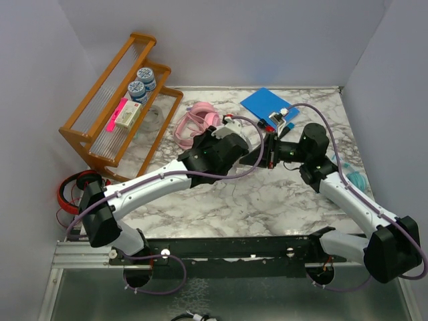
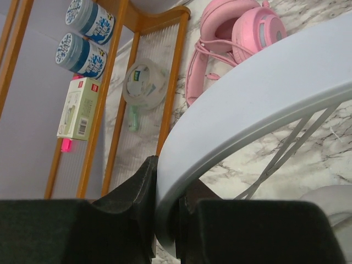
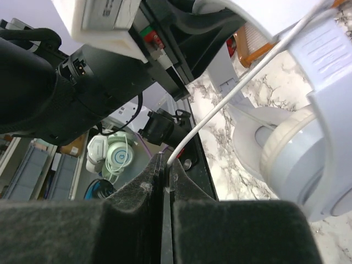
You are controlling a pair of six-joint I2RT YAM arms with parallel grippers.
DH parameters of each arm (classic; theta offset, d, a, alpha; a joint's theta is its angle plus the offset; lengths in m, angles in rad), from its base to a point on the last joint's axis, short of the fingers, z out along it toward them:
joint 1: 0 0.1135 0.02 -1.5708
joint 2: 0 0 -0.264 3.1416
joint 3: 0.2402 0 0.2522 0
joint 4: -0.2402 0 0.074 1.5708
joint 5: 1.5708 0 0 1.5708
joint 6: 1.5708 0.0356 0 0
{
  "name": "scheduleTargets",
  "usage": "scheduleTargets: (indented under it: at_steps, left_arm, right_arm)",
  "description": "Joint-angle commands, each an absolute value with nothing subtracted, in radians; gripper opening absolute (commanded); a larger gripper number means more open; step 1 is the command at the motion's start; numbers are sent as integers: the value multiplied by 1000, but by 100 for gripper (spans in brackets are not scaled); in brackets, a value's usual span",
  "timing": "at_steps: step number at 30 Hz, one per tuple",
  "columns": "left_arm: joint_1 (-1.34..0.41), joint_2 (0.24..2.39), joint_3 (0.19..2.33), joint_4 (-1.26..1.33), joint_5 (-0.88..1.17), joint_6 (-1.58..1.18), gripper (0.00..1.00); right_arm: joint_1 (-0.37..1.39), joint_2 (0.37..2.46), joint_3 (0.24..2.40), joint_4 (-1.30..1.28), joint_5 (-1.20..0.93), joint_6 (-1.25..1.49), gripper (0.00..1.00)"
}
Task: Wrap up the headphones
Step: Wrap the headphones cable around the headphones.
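left jaws gripping white headband (image 2: 247, 104), right jaws pinching cable (image 3: 231, 96)

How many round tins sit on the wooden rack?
2. One tin at the rack's far end; the other tin next to it, beside the white box. None looks hidden.

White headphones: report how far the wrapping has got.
Done: no finished wrap visible. In hand: left pincer clamps the white headphones by the band; right pincer pinches their white cable, stretched out. Left: winding that cable; pink headphones and teal headphones lie aside.
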State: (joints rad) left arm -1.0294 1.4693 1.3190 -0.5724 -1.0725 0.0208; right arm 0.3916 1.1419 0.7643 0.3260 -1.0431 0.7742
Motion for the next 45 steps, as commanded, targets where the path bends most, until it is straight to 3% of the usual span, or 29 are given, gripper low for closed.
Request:
scheduleTargets:
  at_steps: [1,13,20,32,42,45]
  left_arm:
    - [-1013,1499,1415,-663,-1121,-214,0]
    - [-1007,1523,1540,-765,-861,-558,0]
    - [-1002,1516,1554,-769,-823,-663,0]
    - [-975,1535,1589,-780,-706,-757,0]
    - [-951,1553,1604,-826,-733,-858,0]
    - [-934,1549,1605,-843,-739,-871,0]
  right_arm:
    - [400,1120,735,379,-1091,806,10]
    - [411,1108,672,452,-965,834,10]
    - [437,1116,693,448,-953,823,12]
    - [493,1119,752,281,-869,687,12]
    - [549,1091,812,76,-711,550,13]
    - [554,1077,815,30,-674,516,22]
